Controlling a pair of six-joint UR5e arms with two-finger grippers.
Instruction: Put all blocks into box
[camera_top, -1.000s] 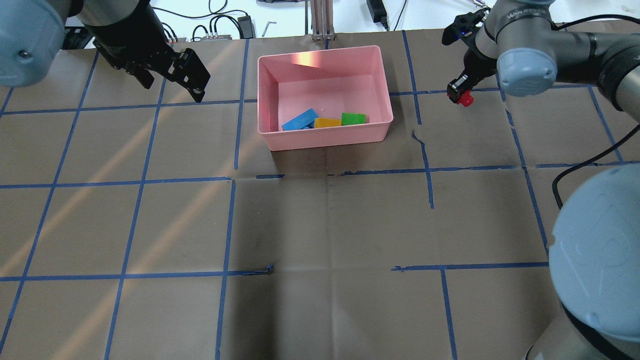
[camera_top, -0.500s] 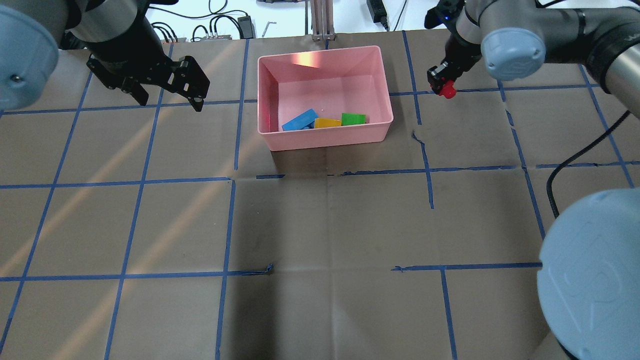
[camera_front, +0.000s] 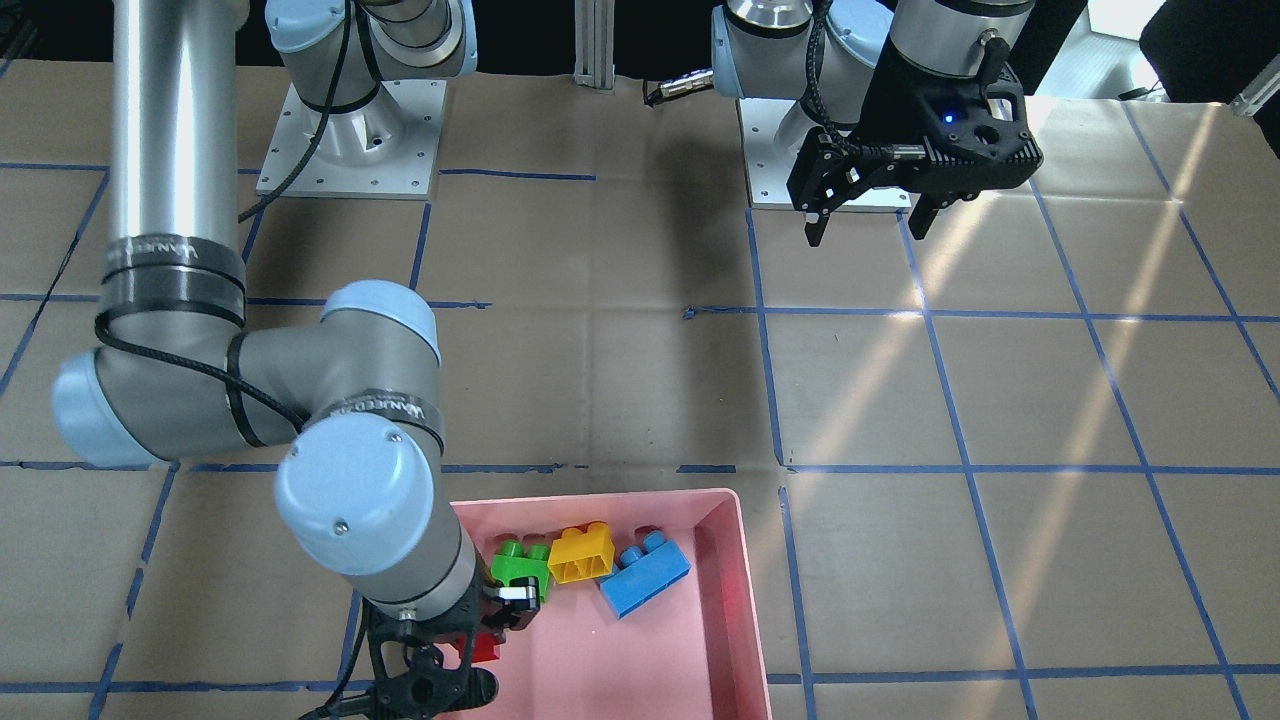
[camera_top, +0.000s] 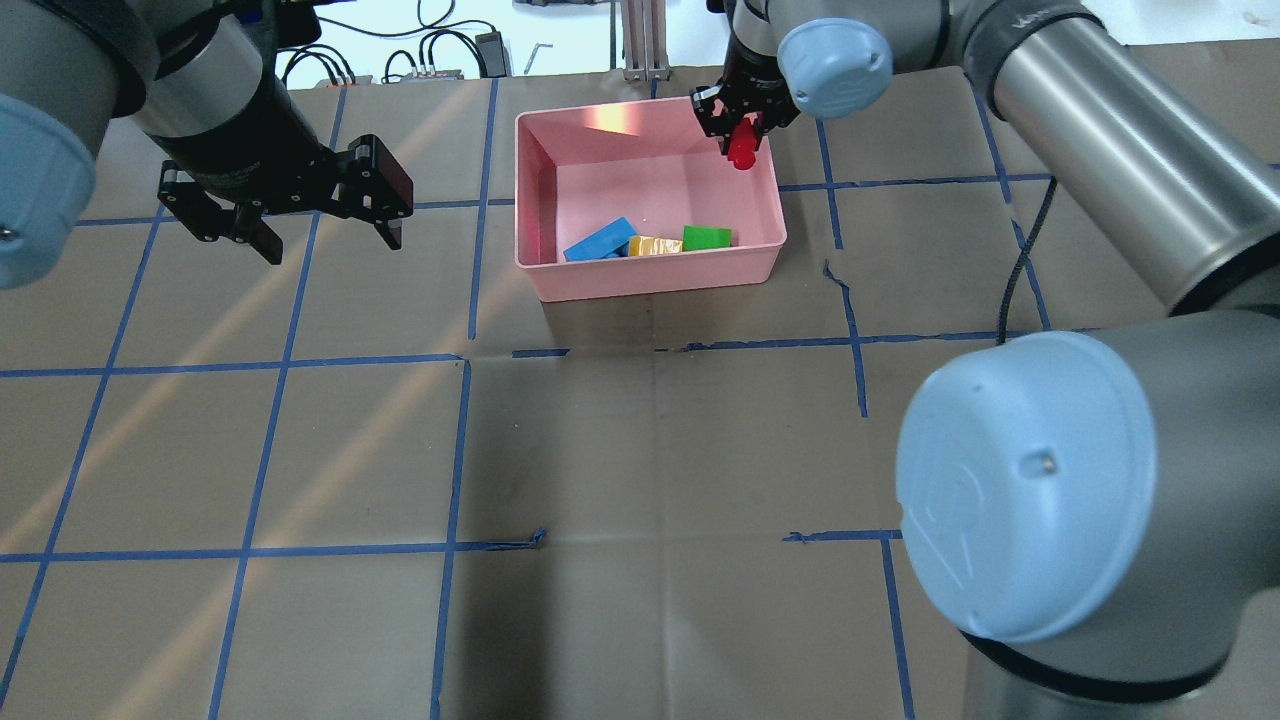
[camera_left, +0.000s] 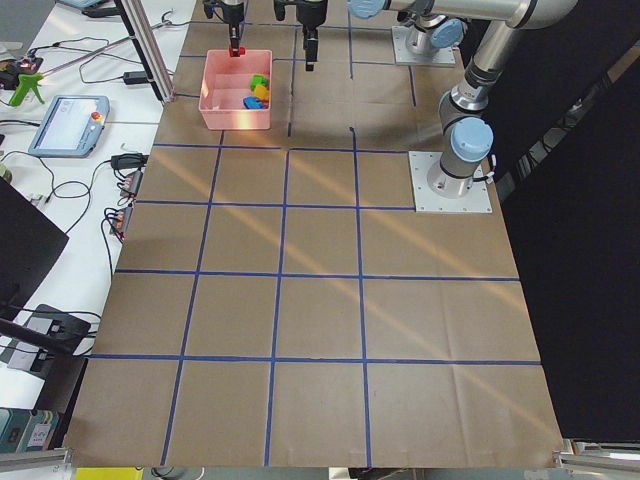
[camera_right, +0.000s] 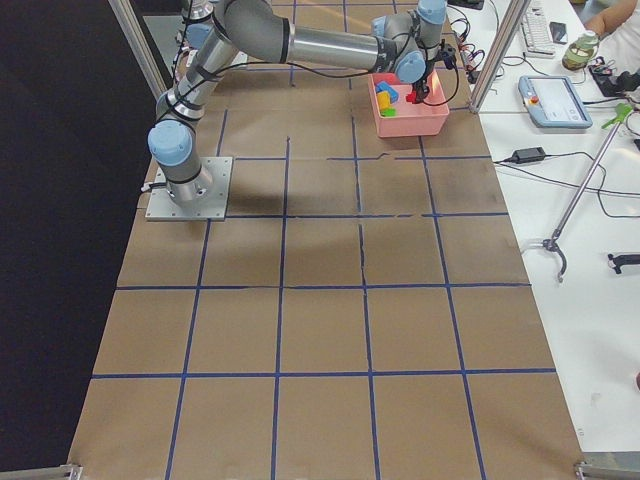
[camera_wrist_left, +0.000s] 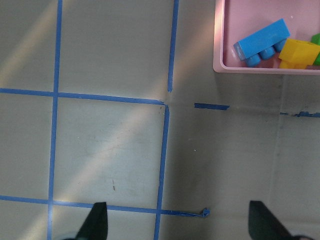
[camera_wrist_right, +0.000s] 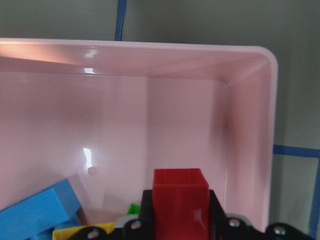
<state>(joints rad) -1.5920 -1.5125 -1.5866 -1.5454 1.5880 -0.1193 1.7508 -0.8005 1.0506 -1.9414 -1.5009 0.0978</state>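
Note:
The pink box (camera_top: 650, 272) stands at the far middle of the table. The blue block (camera_top: 600, 240), the yellow block (camera_top: 655, 245) and the green block (camera_top: 706, 238) lie along its near wall. My right gripper (camera_top: 742, 138) is shut on the tiny red block (camera_top: 741, 153) and holds it above the box's far right corner, inside the rim. In the right wrist view the red block (camera_wrist_right: 180, 199) sits between the jaws over the box floor. My left gripper (camera_top: 330, 240) is open and empty, left of the box, above the table.
Brown paper with a blue tape grid (camera_top: 460, 360) covers the table. Cables and small devices (camera_top: 440, 60) lie past the far edge. An aluminium post (camera_top: 645, 40) stands just behind the box. My right arm's elbow (camera_top: 1020, 490) fills the near right of the overhead view.
My right gripper has carried the red block leftward, from the table right of the box to above the box's far right corner. My left gripper has shifted slightly toward the robot.

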